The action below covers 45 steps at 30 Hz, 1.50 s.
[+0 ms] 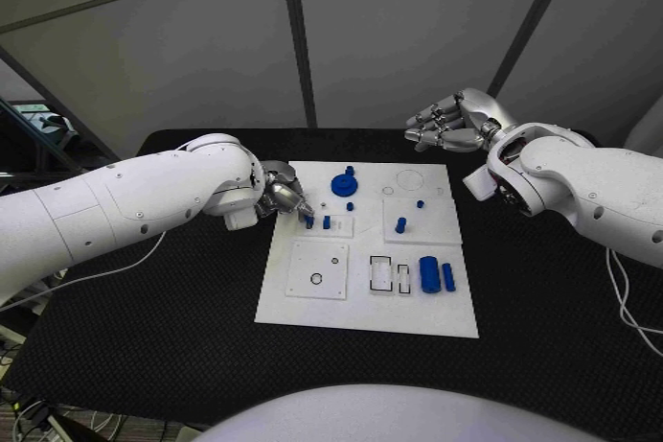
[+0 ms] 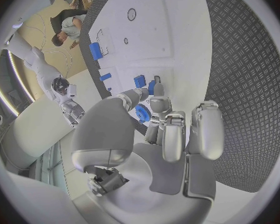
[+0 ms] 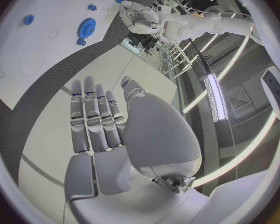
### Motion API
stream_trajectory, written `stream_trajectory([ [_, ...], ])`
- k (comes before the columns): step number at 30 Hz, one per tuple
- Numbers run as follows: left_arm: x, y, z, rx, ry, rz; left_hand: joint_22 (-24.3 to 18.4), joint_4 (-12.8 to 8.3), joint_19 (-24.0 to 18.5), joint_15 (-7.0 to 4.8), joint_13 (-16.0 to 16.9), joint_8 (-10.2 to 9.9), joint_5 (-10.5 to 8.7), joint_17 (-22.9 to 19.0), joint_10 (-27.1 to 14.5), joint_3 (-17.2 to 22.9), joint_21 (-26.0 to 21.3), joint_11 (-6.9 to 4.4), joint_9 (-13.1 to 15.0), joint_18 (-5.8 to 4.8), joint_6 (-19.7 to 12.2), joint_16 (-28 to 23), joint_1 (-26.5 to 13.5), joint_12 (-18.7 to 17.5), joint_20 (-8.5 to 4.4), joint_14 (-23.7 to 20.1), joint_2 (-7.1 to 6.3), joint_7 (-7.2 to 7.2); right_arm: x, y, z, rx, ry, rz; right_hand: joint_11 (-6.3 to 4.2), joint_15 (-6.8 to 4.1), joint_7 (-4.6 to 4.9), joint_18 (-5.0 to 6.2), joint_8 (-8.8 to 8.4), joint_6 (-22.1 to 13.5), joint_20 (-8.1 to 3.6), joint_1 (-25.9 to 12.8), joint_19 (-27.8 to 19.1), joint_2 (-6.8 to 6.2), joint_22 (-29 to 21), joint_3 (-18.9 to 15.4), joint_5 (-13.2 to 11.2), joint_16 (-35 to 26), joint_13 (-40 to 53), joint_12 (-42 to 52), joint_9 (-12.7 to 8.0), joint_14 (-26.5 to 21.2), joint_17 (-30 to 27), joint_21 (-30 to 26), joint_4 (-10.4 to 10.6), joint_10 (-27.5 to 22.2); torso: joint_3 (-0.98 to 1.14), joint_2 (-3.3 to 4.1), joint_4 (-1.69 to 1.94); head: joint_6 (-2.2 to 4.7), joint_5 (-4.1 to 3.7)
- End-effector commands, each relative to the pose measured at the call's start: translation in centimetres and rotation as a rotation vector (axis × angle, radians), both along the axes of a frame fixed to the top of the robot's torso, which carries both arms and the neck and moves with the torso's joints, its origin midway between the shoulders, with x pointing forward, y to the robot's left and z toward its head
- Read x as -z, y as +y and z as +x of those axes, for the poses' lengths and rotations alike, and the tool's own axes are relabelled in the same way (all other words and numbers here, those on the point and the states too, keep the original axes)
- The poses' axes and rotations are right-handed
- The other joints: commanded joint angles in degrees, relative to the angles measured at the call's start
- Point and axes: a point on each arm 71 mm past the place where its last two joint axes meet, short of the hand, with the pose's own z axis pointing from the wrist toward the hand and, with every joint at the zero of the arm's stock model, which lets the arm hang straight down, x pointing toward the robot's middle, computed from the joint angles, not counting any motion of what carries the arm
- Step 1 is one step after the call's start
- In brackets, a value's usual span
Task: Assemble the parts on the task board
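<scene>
We see the left hand (image 1: pixel 284 195) at the board's (image 1: pixel 362 313) left edge, fingers closed around a small blue peg (image 1: pixel 308 221). We judge seating it comes next, needing vertical alignment. The right hand (image 1: pixel 453 122) hovers beyond the board, open, holding nothing.

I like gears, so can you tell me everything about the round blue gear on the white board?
The blue gear is a flat, toothed wheel that looks like plastic, with a small blue piece beside it. It lies near the far edge of the white task board, a little left of the middle. The left hand is close beside it, but nothing can be seen touching the gear.
</scene>
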Motion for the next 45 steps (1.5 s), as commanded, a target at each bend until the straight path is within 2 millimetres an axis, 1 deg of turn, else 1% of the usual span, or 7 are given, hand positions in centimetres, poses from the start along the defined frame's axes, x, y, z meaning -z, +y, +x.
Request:
stream_trajectory([
  [1,0.0,-0.1,0.1,-0.011,-0.027,0.003,4.9,-8.8,1.9,-0.32,0.1,0.2,0.29,15.1,2.0,8.5,0.4,-1.53,0.1,-1.16,0.4,0.1,-0.4,0.4,-0.34,5.9,0.10,-0.13,-0.1,0.2,0.0,-0.011,-0.004,0.002,0.00,0.22,-0.18,0.67,0.02,-0.3,0.21,-0.5,0.1,-0.19,0.0,-0.3,0.4,-0.2,-0.1,0.3,0.0,-0.3,-0.1,-0.2,0.0,-0.4,0.03,0.03,0.03,-0.17,0.00],
  [10,0.4,-0.3,-0.3,0.001,-0.005,0.018,4.9,-8.8,1.9,-0.33,0.0,0.2,0.31,15.1,2.0,8.5,0.4,-1.54,0.1,-1.16,0.4,0.1,-0.4,0.4,-0.34,5.9,0.10,-0.13,-0.1,0.2,0.0,-0.012,-0.002,0.001,-0.01,0.22,-0.19,0.68,0.03,-0.3,0.21,-0.5,0.1,-0.16,-0.1,-0.3,0.4,-0.2,-0.1,0.3,0.0,-0.4,-0.1,-0.3,-0.1,-0.4,0.07,0.00,0.00,-0.29,0.01],
  [22,0.5,-0.1,-0.8,0.013,0.009,0.027,5.1,-9.0,2.0,-0.37,-0.1,0.2,0.58,15.1,2.0,8.6,0.6,-1.58,0.1,-1.20,0.5,0.1,-0.5,0.3,-0.37,5.9,0.01,-0.17,-0.1,0.2,0.0,-0.012,-0.001,0.001,-0.01,0.22,-0.19,0.68,0.03,-0.3,0.21,-0.5,0.1,-0.16,-0.1,-0.3,0.4,-0.2,-0.1,0.3,0.0,-0.4,-0.1,-0.3,-0.1,-0.4,0.05,-0.01,0.01,-0.43,0.05],
  [26,0.5,0.1,-0.9,0.011,0.009,0.027,5.2,-9.1,2.0,-0.38,0.1,0.2,0.70,15.1,2.1,8.7,0.6,-1.60,0.2,-1.22,0.6,0.1,-0.5,0.4,-0.39,5.9,-0.04,-0.19,-0.1,0.2,0.0,-0.013,-0.001,0.001,-0.01,0.22,-0.19,0.68,0.03,-0.3,0.21,-0.5,0.1,-0.16,-0.1,-0.3,0.4,-0.2,-0.1,0.3,0.0,-0.4,-0.1,-0.3,-0.1,-0.4,0.01,-0.02,0.03,-0.42,0.01],
  [28,0.5,0.2,-1.0,0.008,0.008,0.027,5.2,-9.1,2.0,-0.38,0.1,0.2,0.70,15.1,2.1,8.7,0.6,-1.60,0.2,-1.22,0.6,0.1,-0.5,0.4,-0.39,5.9,-0.04,-0.19,-0.1,0.2,0.0,-0.013,-0.001,0.001,-0.01,0.22,-0.19,0.68,0.03,-0.3,0.21,-0.5,0.1,-0.16,-0.1,-0.3,0.4,-0.2,-0.1,0.3,0.0,-0.4,-0.1,-0.3,-0.1,-0.4,0.05,-0.02,0.01,-0.38,0.05],
  [34,0.5,0.5,-1.0,0.000,0.004,0.028,5.3,-9.1,2.1,-0.40,0.1,0.3,0.85,15.1,2.2,8.8,0.7,-1.62,0.2,-1.25,0.6,0.1,-0.6,0.4,-0.40,5.9,-0.10,-0.21,0.0,0.1,0.0,-0.013,0.000,0.000,-0.01,0.22,-0.19,0.68,0.03,-0.3,0.21,-0.5,0.1,-0.16,-0.1,-0.3,0.4,-0.2,-0.1,0.3,0.0,-0.4,-0.1,-0.3,-0.1,-0.4,0.03,0.01,0.02,-0.35,0.10],
  [45,0.5,0.7,-0.9,-0.009,-0.011,0.029,5.3,-9.2,2.1,-0.41,0.2,0.3,0.91,15.1,2.2,8.8,0.7,-1.63,0.2,-1.25,0.7,0.1,-0.6,0.4,-0.41,5.9,-0.12,-0.22,0.0,0.1,0.1,-0.013,0.000,0.000,-0.01,0.22,-0.20,0.68,0.04,-0.3,0.22,-0.5,0.1,-0.12,-0.2,-0.3,0.4,-0.2,-0.1,0.3,0.0,-0.4,-0.1,-0.3,-0.1,-0.4,0.10,0.02,-0.04,-0.35,0.12],
])
